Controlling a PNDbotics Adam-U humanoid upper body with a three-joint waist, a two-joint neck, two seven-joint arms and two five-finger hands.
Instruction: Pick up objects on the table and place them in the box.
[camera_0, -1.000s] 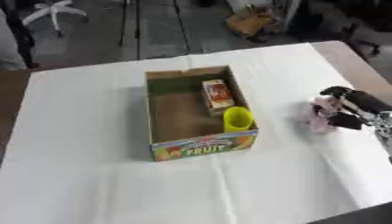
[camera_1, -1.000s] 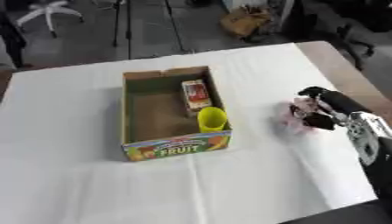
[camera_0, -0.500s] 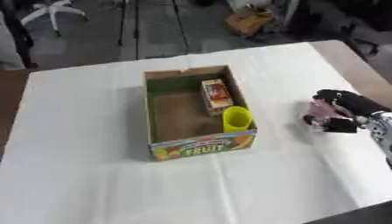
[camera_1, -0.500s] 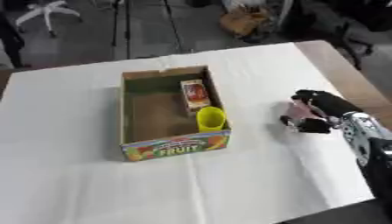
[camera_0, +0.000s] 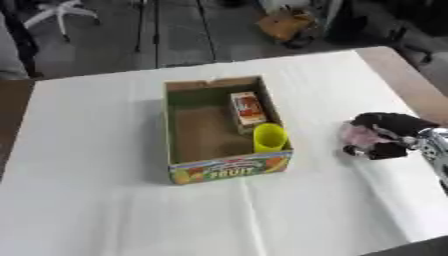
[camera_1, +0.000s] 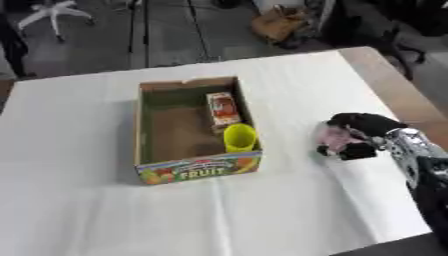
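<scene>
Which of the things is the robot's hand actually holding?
The pink thing: the right hand curls round it. The yellow cup and red-and-white carton sit in the box.

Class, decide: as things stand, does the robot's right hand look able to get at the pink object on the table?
Probably yes: the right hand is already curled around the pink object, with nothing between them.

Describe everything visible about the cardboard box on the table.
The cardboard box is an open, shallow tray with brown walls and a colourful front panel printed FRUIT. It sits flat on the white tablecloth, left of the right hand, untouched by it. Inside, against its right wall, lie a small red-and-white carton and a yellow cup.
</scene>
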